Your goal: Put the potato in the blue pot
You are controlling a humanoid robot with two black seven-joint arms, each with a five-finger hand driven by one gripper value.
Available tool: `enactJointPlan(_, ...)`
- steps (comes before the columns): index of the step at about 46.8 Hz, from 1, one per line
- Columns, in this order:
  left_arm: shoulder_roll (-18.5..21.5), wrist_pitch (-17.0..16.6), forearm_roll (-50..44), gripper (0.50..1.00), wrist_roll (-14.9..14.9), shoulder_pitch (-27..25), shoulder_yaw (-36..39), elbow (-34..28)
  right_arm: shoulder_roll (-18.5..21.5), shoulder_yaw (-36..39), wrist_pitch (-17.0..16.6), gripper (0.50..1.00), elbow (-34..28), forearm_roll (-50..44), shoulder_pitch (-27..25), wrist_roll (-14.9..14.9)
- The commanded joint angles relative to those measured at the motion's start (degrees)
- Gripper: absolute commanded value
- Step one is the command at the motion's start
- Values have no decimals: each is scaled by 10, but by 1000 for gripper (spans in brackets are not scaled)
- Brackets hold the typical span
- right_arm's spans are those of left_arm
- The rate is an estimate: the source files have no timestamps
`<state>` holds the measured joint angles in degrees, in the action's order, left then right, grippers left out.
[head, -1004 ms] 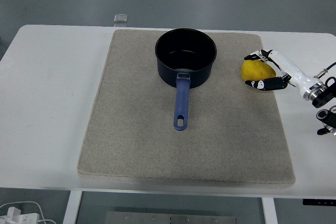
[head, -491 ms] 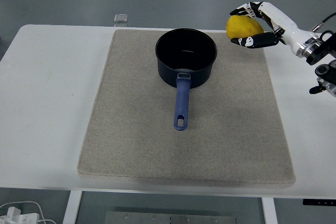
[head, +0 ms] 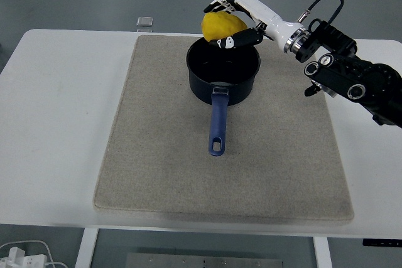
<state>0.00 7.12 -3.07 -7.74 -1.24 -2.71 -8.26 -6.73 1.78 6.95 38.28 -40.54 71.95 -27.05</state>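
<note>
The right hand reaches in from the right edge and holds the potato in the air above the far rim of the blue pot. Its fingers curl over the top and far side of the potato, while a lower digit presses against the near underside – the potato is clasped between them. The potato is yellow and rounded, and from this high view it overlaps the pot's back rim; it is not inside the pot.

The pot stands upright on a grey mat, toward the mat's far edge and near its middle from left to right. Its inside is dark and nothing lies in it. The blue handle points straight toward the near edge of the table, lying flat over the mat, with a hole at its end.

The mat covers most of the white table. Behind the hand, the white forearm runs back to a black arm that crosses the mat's far right corner – a cable loops above the wrist. A small clear square object sits at the table's far edge, just beyond the mat's far left corner.
</note>
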Motion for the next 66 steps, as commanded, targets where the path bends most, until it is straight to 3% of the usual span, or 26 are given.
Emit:
enactJointPlan(1,0,0,0,999,0,0,-1,2,22,0,0,500,-23,-2,-2,0)
enactJointPlan(9,0,0,0,999,0,3,-2,4,65,1,-1,500,-77,-2,-7,-1)
enactJointPlan(20,0,-1,0,999,0,6,-2,5,67,2,3,500,-127,-2,-26,-4)
enactJointPlan(48,0,-2,-1,999,0,8,-3,6,67,9,24,500,-127,-2,-75,-5)
enactJointPlan(66,0,-2,-1,999,0,8,-2,6,67,11,25,500,-127,-1,-76,-6)
